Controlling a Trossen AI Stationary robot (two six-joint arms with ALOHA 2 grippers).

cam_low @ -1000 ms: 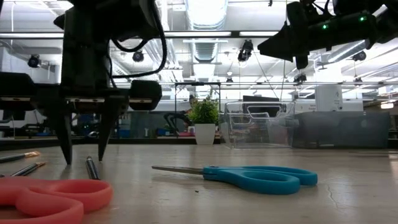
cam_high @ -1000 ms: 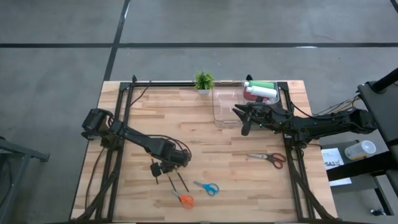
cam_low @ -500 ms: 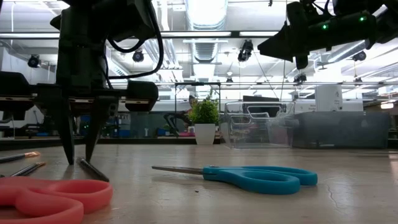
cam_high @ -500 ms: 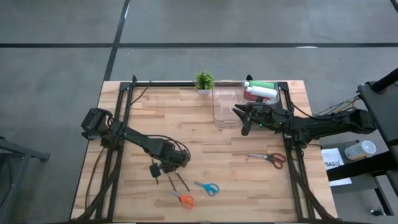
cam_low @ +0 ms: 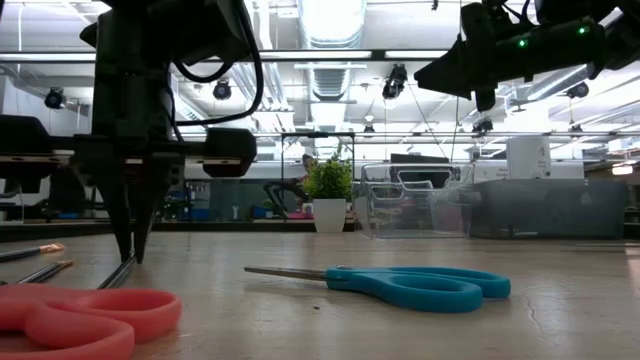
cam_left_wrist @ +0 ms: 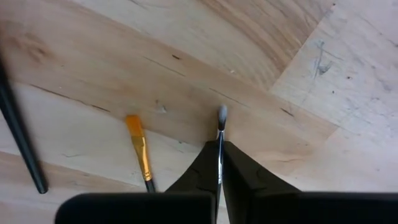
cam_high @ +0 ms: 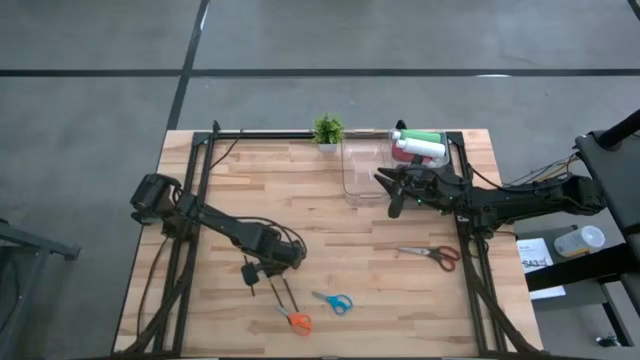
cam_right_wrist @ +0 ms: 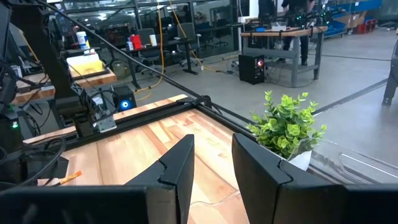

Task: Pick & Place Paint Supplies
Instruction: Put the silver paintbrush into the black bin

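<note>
Left wrist view — left end effector point(cam_left_wrist: 219, 163) vertical, pinching brush point(cam_left_wrist: 221, 127).

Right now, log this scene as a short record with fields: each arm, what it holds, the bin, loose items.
left gripper: jaws shut on thin dark-handled paintbrush with pale tip, low over the wooden table
right gripper: raised beside the clear plastic bin, jaws apart, holding nothing
bin contents: green, white and pink-red squeeze bottles
loose brushes: orange-bristled brush, plain dark stick
other items: blue-handled scissors, small green potted plant
</note>
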